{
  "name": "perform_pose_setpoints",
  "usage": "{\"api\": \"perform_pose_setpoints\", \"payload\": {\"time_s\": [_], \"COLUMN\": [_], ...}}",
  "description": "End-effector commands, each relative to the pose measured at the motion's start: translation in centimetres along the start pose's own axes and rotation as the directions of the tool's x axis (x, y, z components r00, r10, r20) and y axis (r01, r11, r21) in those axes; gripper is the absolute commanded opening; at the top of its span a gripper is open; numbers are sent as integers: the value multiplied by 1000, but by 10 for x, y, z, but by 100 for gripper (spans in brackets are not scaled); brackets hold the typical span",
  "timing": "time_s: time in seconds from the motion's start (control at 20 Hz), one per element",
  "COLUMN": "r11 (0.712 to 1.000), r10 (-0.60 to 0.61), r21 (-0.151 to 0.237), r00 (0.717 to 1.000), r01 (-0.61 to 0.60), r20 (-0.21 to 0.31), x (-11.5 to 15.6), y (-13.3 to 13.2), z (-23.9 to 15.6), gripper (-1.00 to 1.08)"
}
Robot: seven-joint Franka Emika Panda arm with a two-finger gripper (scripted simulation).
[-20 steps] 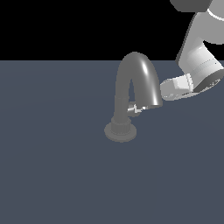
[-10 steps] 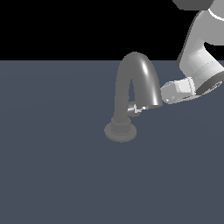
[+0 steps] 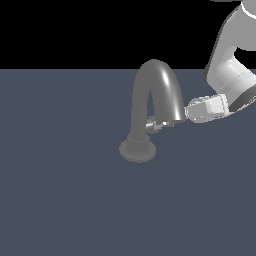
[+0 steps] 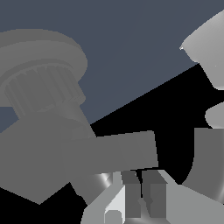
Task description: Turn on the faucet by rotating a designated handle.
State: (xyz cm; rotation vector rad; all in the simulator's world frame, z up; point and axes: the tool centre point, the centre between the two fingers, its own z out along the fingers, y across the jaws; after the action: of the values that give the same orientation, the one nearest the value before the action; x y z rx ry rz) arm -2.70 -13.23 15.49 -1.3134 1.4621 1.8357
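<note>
The gripper (image 3: 176,120) came in from the exterior view's right, low beside the faucet (image 3: 152,102). In the wrist view its two dark fingers (image 4: 131,192) sat pressed close together, with nothing seen between them. They were right by the handle (image 4: 118,153), a short stub sticking out sideways from the faucet's lower column. I could not tell if they touched it. The faucet stood on its round base (image 3: 136,150) on the flat grey floor (image 3: 60,190).

Dark grey arched faucet (image 3: 152,100) upright; silvery handle (image 3: 156,124) sticks sideways
</note>
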Motion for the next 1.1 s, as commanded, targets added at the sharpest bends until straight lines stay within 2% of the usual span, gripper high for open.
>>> {"api": "perform_pose_setpoints", "payload": {"time_s": [0.0, 0.65, 0.7, 0.75, 1.05], "r11": [1000, 1000, 1000, 999, 1000], "r10": [0, 30, 30, -34, -20], "r21": [0, -2, -2, -13, -11], "r00": [1000, 999, 999, 999, 1000], "r01": [0, -30, -30, 33, 20], "r20": [0, 15, 15, -10, -4], "x": [0, 75, 75, 30, 43], "y": [0, -25, -25, -21, -34], "z": [0, 1, 1, 0, 0], "gripper": [-100, -100, -100, -100, -100]}}
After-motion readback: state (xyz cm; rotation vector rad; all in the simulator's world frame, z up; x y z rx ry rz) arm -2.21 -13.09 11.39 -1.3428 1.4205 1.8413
